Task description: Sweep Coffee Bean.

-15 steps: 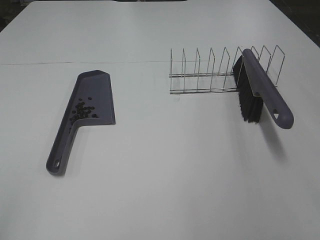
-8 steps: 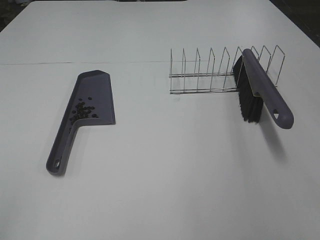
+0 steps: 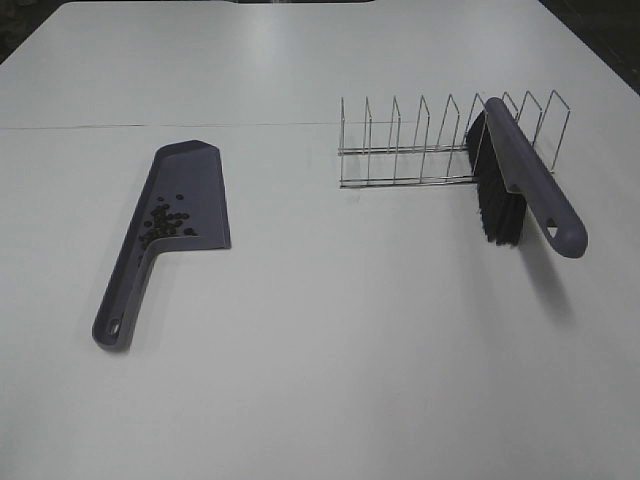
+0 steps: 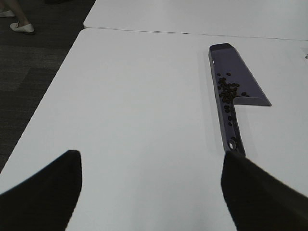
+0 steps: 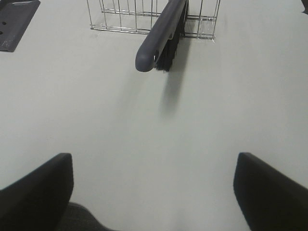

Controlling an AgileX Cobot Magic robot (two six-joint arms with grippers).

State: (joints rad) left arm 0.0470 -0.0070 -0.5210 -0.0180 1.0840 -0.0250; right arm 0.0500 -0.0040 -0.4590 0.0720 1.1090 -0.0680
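One purple plastic dustpan lies flat on the white surface, its long handle ending in a hanging hole. Roughly two dozen coffee beans, small, dark and oval, sit clustered on the dustpan blade near the handle junction. One wire rack with upright loop dividers stands well apart from the dustpan. One brush, purple handle and black bristles, leans in a slot in the rack's right part, away from the dustpan. Left gripper and right gripper both stand wide apart, holding nothing, clear of the dustpan.
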